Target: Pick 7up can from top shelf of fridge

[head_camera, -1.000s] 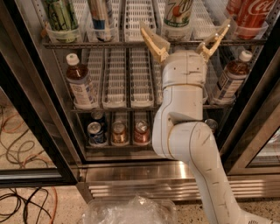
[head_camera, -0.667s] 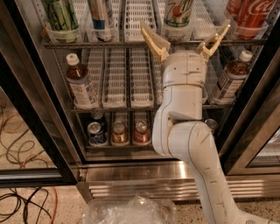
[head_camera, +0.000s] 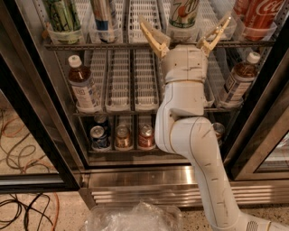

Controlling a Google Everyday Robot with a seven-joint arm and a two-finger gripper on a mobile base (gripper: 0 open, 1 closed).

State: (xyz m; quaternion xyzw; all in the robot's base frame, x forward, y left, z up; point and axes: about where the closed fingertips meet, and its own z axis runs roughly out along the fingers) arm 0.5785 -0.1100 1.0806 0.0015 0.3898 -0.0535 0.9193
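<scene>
7up can (head_camera: 184,12), white with a slanted green-and-red logo, stands at 12 o'clock in the view, in a white slotted tray at the front edge of the top shelf (head_camera: 113,45) of the fridge (head_camera: 158,179); its lid is cut off by the upper edge. The gripper (head_camera: 185,19) sits directly at 6 o'clock from the can, in front of the shelf edge, its 2 tan fingers (head_camera: 153,37) spread wide in a V, 1 pointing toward 10 o'clock and 1 toward 2 o'clock, with the can's lower part between them and neither tip touching it. It holds nothing. The white arm (head_camera: 189,122) rises from 5 o'clock across the lower shelves to the gripper. On the same shelf, a red Coca-Cola can (head_camera: 264,11) stands at 2 o'clock, a blue-and-silver can (head_camera: 104,16) at 11 o'clock and a dark green can (head_camera: 63,13) farther out at 10 o'clock. 1 shelf down, a brown bottle (head_camera: 83,88) with a white cap stands at 9 o'clock and another bottle (head_camera: 239,81) at 3 o'clock, with bare white trays between them. On the lowest shelf, 3 small cans (head_camera: 122,136) stand in a row at 7 o'clock. Cables (head_camera: 18,212) lie on the floor at 8 o'clock, and crumpled clear plastic (head_camera: 135,219) sits at 6 o'clock.
</scene>
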